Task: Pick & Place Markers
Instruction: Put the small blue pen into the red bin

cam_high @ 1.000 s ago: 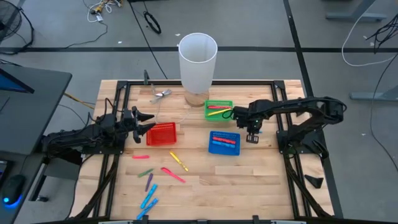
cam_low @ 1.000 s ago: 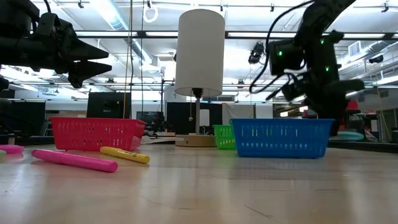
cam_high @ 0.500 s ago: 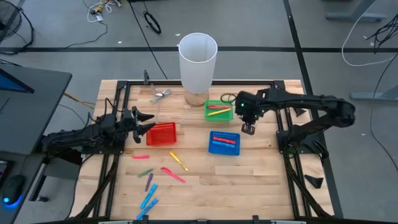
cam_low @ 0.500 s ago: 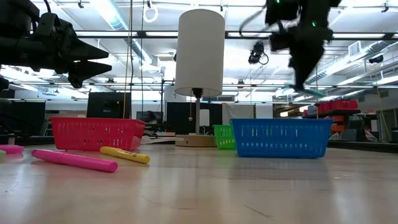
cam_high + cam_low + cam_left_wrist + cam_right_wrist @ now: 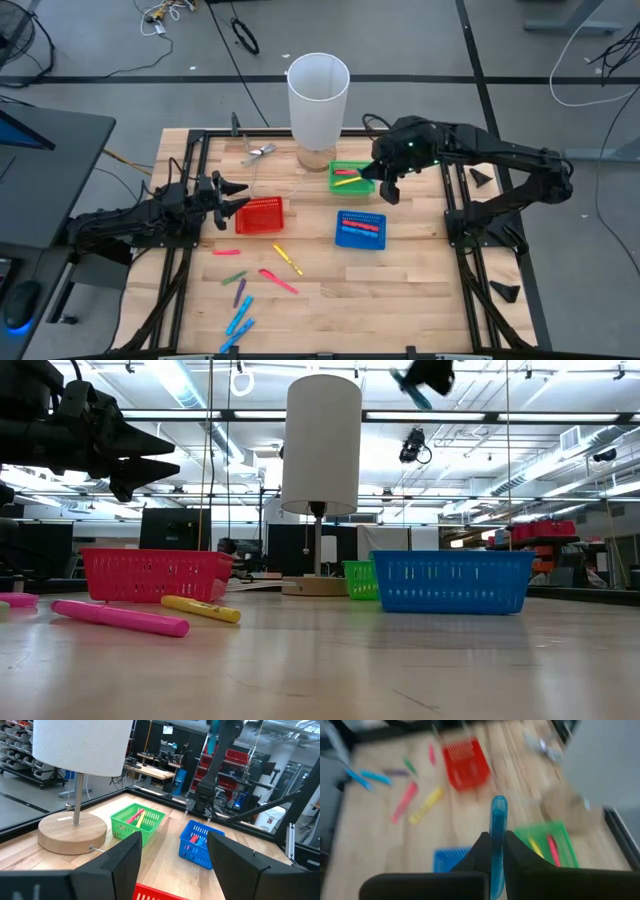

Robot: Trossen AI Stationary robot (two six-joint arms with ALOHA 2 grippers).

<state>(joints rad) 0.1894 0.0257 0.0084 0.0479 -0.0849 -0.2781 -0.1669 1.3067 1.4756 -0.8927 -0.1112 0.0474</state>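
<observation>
red basket (image 5: 260,215) | green basket (image 5: 351,176) | blue basket (image 5: 360,229) | lt-blue marker (image 5: 497,840) | white cylinder (image 5: 318,100)

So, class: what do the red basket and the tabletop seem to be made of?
Red basket: probably moulded plastic, since its walls are an even, bright, see-through mesh. Tabletop: apparently wood with a slightly glossy finish, pale planks with visible grain and seams.

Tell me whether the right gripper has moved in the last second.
Yes. The right gripper has swung from beside the blue basket toward the green basket, gripping a blue marker.
</observation>
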